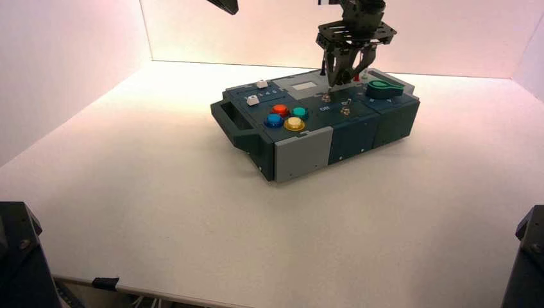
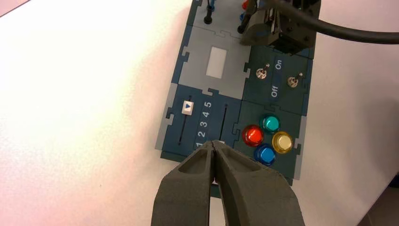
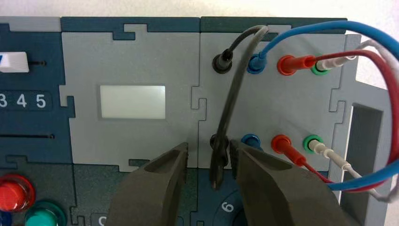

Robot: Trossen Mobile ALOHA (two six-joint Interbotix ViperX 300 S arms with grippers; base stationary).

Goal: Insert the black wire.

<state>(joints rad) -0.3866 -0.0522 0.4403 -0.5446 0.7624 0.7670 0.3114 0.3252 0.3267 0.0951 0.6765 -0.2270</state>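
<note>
The black wire (image 3: 234,96) arches from its far black socket (image 3: 222,63) to a plug between the right end effector's (image 3: 209,145) open jaws, over the near socket. Seating unclear; I'd press straight down, squarely. Left end effector (image 2: 213,142) waits closed above the sliders.

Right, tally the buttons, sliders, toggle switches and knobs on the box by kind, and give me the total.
Buttons: 4
Sliders: 2
Toggle switches: 2
Knobs: 1
Total: 9
</note>
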